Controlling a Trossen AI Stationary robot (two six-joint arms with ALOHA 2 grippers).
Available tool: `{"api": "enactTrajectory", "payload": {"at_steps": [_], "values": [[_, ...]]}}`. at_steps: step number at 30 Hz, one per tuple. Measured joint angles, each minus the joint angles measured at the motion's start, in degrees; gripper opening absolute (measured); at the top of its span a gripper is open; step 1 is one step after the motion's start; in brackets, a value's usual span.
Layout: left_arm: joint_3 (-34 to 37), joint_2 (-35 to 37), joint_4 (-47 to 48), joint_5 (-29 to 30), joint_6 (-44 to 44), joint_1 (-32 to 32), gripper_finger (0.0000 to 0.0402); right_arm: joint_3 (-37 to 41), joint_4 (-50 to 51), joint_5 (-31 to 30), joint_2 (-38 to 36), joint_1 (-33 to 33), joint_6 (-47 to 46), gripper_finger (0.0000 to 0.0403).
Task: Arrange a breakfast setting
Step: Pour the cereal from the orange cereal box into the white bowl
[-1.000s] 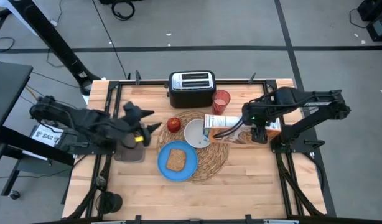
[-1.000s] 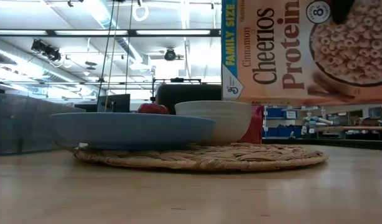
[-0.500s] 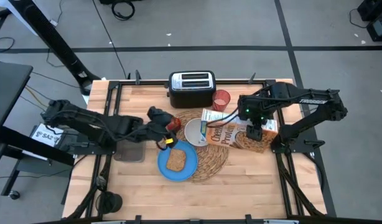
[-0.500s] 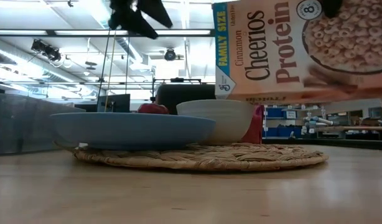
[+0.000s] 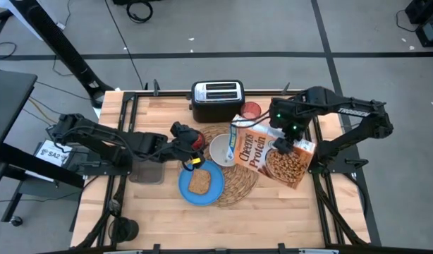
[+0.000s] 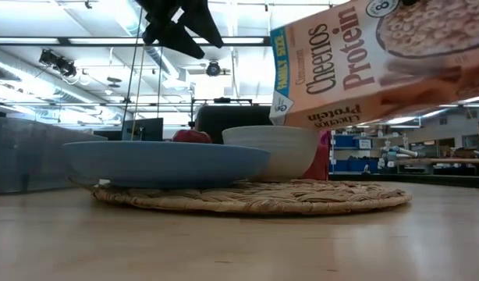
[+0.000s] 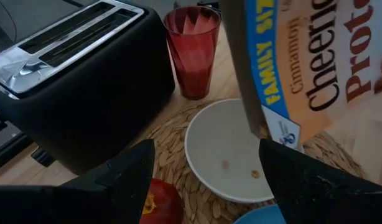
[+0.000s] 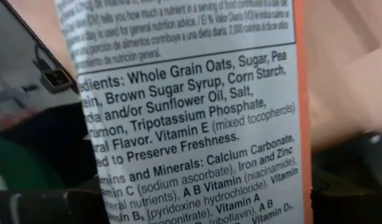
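Fingers of the left gripper (image 5: 190, 148) are spread apart and hold nothing; it is held above the mat's left edge, just beside the red apple (image 5: 197, 140) and over the far rim of the small blue plate (image 5: 201, 183). A browned toast slice (image 5: 198, 182) lies on that plate, which rests on the near left part of the round woven straw placemat (image 5: 239, 185). At the mat's middle sits the smooth white bowl (image 7: 231, 158) — a few cereal rings are seen inside it. Behind the mat stand the black-and-silver toaster (image 5: 216, 99) and, to its right, the translucent red cup (image 7: 193, 50). The Cheerios box (image 5: 269, 151) is gripped at its right part by the right gripper (image 5: 283, 143), clamped on the cardboard, and is tilted with one corner over the bowl. "FAMILY SIZE", "Cinnamon Cheerios Protein" are printed on its orange front; an ingredients list — "Whole Grain Oats, Sugar" — is read on its side panel.
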State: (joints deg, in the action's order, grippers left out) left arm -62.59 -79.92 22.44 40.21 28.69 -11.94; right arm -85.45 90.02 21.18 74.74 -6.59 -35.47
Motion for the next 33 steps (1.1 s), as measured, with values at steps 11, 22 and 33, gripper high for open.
{"api": "enactTrajectory", "payload": {"at_steps": [11,22,33], "values": [[0.00,0.00,0.04,0.13,0.02,0.00,0.0293,0.00,-0.12,7.67,0.00,-3.26,-8.50,0.0245],[0.00,0.00,0.11,0.25,-2.84,0.00,0.0293,0.00,-3.52,12.46,0.00,-5.32,-14.16,0.0245],[0.00,0.02,0.05,0.28,-8.32,-0.50,0.0293,0.00,-5.47,14.80,0.00,-5.82,-19.41,0.0244]]}}
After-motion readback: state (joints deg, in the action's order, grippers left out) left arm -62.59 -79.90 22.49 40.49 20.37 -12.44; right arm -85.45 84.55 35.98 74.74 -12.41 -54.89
